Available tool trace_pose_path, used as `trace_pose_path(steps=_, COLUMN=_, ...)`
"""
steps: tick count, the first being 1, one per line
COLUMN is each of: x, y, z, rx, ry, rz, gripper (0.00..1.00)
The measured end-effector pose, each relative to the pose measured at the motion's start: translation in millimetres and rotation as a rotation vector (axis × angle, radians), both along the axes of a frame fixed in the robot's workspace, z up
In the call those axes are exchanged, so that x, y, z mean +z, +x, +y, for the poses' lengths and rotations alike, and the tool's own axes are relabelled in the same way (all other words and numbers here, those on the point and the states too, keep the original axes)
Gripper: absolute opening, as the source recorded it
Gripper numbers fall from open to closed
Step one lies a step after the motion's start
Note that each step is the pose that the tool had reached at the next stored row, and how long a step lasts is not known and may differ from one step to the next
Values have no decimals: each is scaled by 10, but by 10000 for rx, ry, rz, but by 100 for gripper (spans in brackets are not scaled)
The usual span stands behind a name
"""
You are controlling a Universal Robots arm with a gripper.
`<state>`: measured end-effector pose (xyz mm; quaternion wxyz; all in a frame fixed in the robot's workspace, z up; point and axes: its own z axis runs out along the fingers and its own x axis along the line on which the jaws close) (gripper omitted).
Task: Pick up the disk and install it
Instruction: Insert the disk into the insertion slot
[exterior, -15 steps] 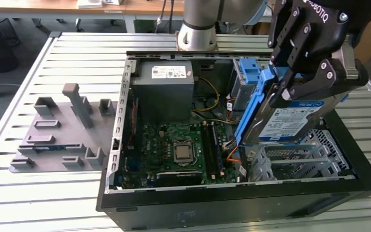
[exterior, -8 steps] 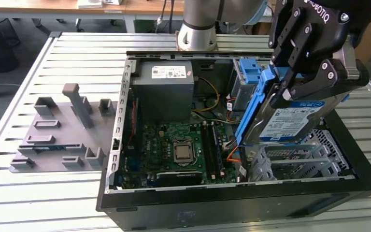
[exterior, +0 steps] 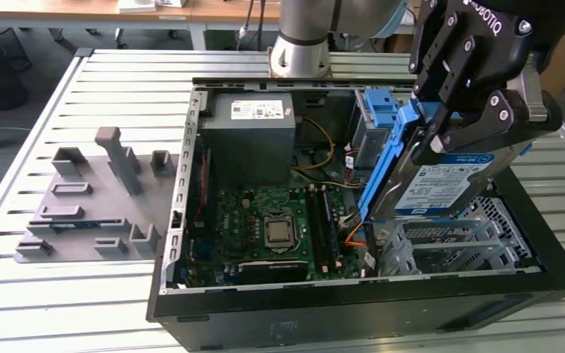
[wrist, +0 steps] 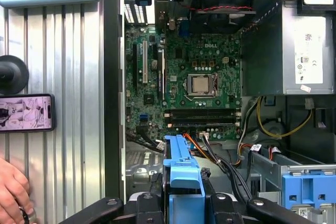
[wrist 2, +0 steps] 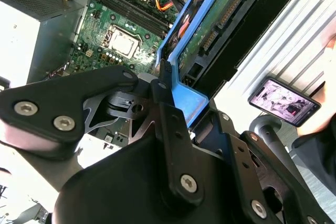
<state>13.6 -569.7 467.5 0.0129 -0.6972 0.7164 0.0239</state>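
"One hand (exterior: 474, 136) on the arm, then. What has it got?"

"The disk (exterior: 449, 184). The black fingers are closed on its upper end, pressing on the blue frame (exterior: 385, 158) that wraps it."

"Where does the disk hang?"

"Below the hand, tilted, with its label side towards the camera in the exterior view. Its lower end dips into the open computer case (exterior: 361, 312) on the exterior view's right, just above the metal drive cage (exterior: 449, 246)."

"Touching the cage?"

"I cannot tell. The lower edge is close to it, but any contact is hidden."

"What do the wrist views add?"

"In the first wrist view the blue frame (wrist: 181, 174) stands between the two fingers. The motherboard (wrist: 189, 87) lies beyond it, and the grey power supply (wrist: 310, 51) fills a corner of the case. A second blue bracket (wrist: 310, 187) sits in the case near the cables. In the second wrist view the disk (wrist 2: 210, 30) shows its green circuit side, running away from the hand (wrist 2: 189, 109) over the motherboard."

"Anything outside the case?"

"A phone (wrist: 26, 113) lies on the slatted metal bench (wrist: 73, 77), near the case wall. In the exterior view a grey moulded holder (exterior: 96, 198) rests on the bench on the exterior view's left, beside the case and well apart from the hand."
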Motion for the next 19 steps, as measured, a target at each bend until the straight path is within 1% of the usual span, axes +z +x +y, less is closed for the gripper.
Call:
trace_pose_path(steps=5, x=-9, y=0, z=-21, rx=0, ry=0, rz=0, gripper=36)
trace_pose_path(steps=8, x=-16, y=29, z=-27, rx=0, ry=0, rz=0, gripper=36)
trace_pose_path(steps=14, x=-42, y=183, z=-29, rx=0, ry=1, rz=-4, gripper=36)
trace_pose_path(steps=19, x=-83, y=230, z=-42, rx=-1, ry=0, rz=-82, gripper=36)
